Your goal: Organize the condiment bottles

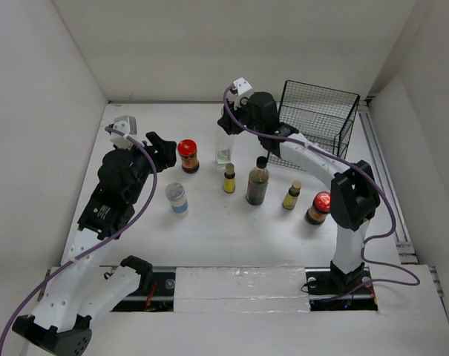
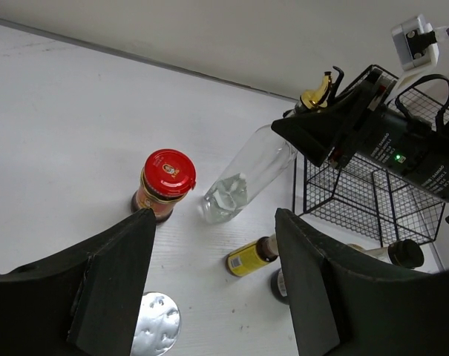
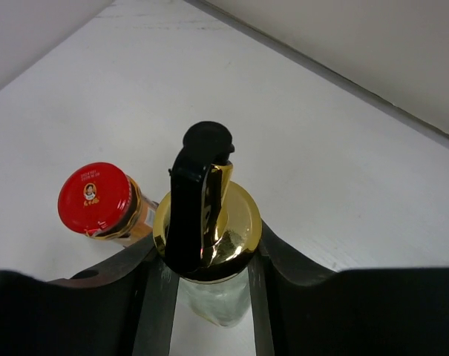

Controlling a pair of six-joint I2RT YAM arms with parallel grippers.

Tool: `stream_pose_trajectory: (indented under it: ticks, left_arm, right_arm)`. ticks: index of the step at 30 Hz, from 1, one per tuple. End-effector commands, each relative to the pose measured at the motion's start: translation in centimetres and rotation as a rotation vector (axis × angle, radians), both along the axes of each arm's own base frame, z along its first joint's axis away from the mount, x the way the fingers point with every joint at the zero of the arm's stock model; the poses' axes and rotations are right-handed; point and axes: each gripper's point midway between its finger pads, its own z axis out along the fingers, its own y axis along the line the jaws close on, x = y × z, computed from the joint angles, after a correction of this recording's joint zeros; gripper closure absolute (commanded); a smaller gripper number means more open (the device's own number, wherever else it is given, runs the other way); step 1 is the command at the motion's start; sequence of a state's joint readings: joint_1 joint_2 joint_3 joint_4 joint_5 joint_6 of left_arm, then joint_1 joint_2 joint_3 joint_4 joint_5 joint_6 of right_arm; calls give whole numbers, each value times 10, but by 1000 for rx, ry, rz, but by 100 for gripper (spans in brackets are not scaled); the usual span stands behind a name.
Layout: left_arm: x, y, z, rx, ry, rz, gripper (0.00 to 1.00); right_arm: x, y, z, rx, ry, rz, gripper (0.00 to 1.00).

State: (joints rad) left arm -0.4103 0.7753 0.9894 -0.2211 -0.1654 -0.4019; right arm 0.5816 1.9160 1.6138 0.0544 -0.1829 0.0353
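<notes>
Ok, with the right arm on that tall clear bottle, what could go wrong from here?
1. The right jaws pinch the tall clear bottle only at its neck, under the gold cap; smooth glass might slip or swing.
2. A red-lidded jar stands close beside it, so a swinging base could topple it.
3. The open left jaws hover near that same jar; the arms may crowd.

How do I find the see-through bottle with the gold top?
Find the black wire basket at the back. Left of it stands the tall clear bottle, neck in the right gripper. It alone is see-through and gold-spouted; the red-lidded jar beside it is short.
</notes>
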Motion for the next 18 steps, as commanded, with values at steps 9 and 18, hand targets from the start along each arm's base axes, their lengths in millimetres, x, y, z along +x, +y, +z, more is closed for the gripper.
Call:
stream_pose_trajectory:
  ticks: [9,18]
  left_arm:
    - [0,-6,13,-22,-51,-36,39]
    - [-2,-5,11,-23,-52,-36,39]
  right_arm:
    - [-11,3,149,252,-298,-33,94]
    - [-45,-53,278,446,-520,-160,96]
